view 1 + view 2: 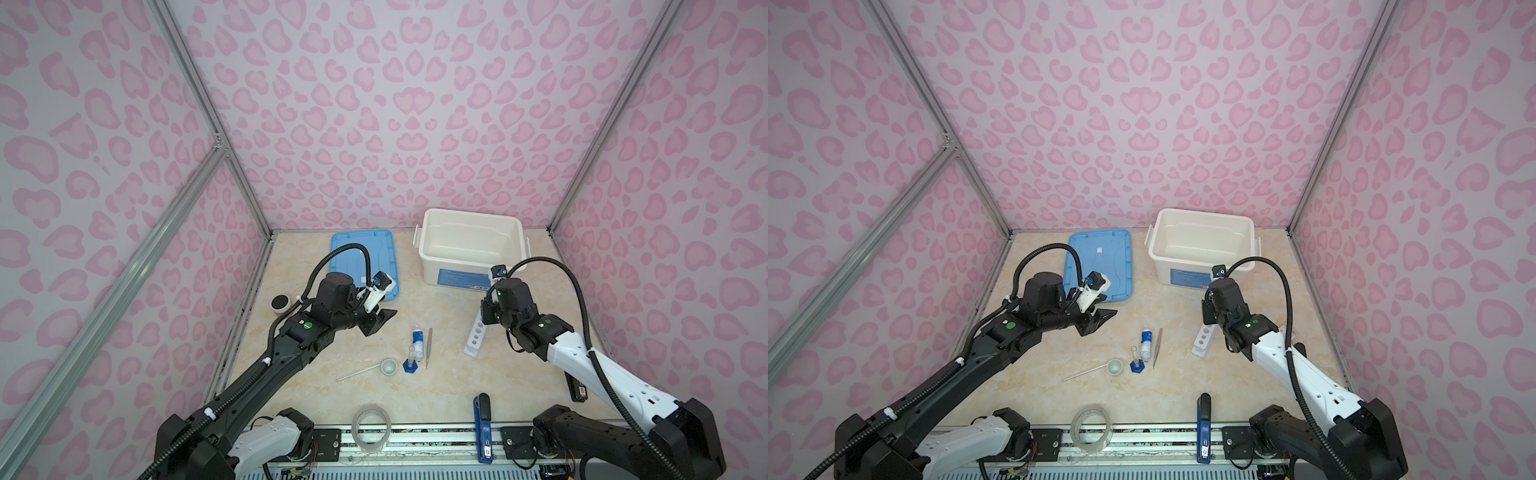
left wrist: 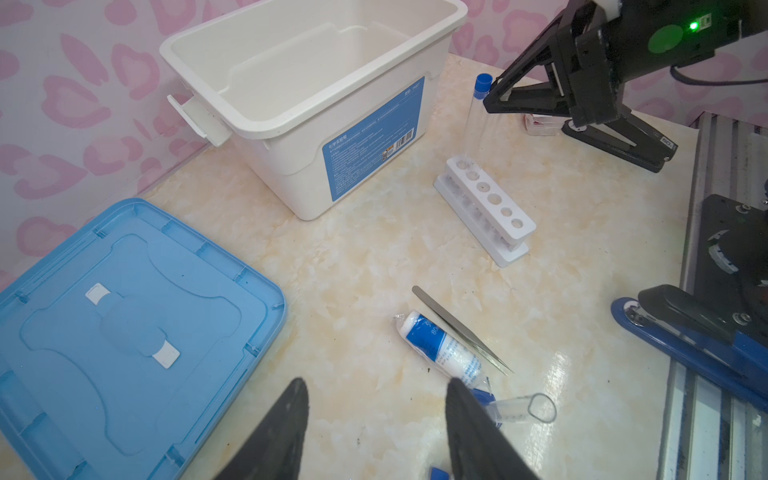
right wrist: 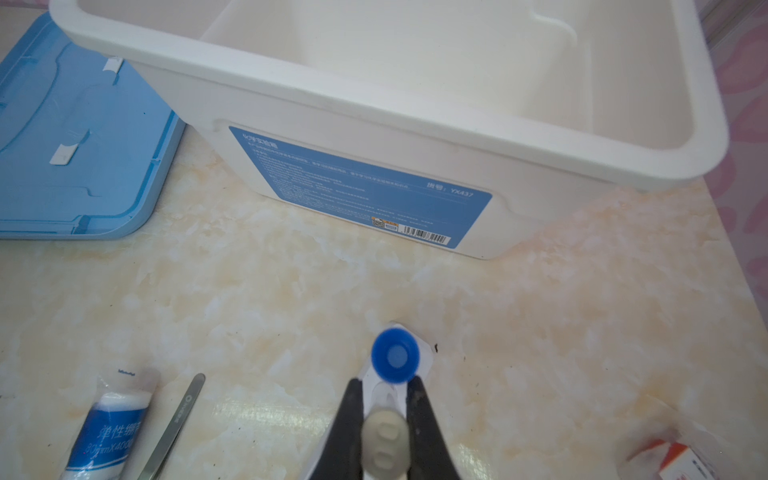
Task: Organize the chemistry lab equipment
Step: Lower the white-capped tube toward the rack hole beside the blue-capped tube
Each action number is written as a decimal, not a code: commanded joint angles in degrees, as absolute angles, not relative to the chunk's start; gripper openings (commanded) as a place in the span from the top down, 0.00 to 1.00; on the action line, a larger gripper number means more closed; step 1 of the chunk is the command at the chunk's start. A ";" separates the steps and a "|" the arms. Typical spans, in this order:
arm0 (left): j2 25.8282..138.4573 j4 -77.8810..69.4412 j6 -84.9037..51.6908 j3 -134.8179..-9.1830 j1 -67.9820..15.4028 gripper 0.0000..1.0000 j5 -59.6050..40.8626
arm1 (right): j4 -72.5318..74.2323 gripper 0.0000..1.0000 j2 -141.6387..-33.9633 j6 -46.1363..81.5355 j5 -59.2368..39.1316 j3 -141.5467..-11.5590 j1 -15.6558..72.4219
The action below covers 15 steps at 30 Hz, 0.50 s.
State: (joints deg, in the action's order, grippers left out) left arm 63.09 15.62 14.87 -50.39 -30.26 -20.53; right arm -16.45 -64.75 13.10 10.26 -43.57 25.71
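Right wrist view: my right gripper point(image 3: 385, 381) pinches the test tube point(image 3: 395, 355) just under its cap. Probably light, slick, brittle; gentle squeeze.

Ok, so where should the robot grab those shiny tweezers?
Probably near the blunt far end of the tweezers, coming straight down, jaws across the thin width. They lie flat, and the bottle crowds the pointed half.

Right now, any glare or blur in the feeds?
Left wrist view: glare on the tabletop past the tweezers' tip; left hand blurred up close. Right wrist view: test tube cap and right hand soft. In both top views: even light, clear tape roll plainly visible.
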 commanded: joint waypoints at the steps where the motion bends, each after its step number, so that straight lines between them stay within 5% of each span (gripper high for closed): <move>1: 63.61 15.94 15.02 -51.39 -30.15 0.44 -21.13 | -15.22 0.93 -64.45 14.02 10.53 -42.81 25.72; 15: 64.07 16.30 15.08 -52.20 -29.97 0.44 -21.51 | -14.24 0.91 -64.40 14.34 10.46 -41.16 25.57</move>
State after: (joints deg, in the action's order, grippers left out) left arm 63.94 16.47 15.05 -51.51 -30.04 -20.82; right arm -14.39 -64.12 14.13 10.46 -41.60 25.50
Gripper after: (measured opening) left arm 0.555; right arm 0.129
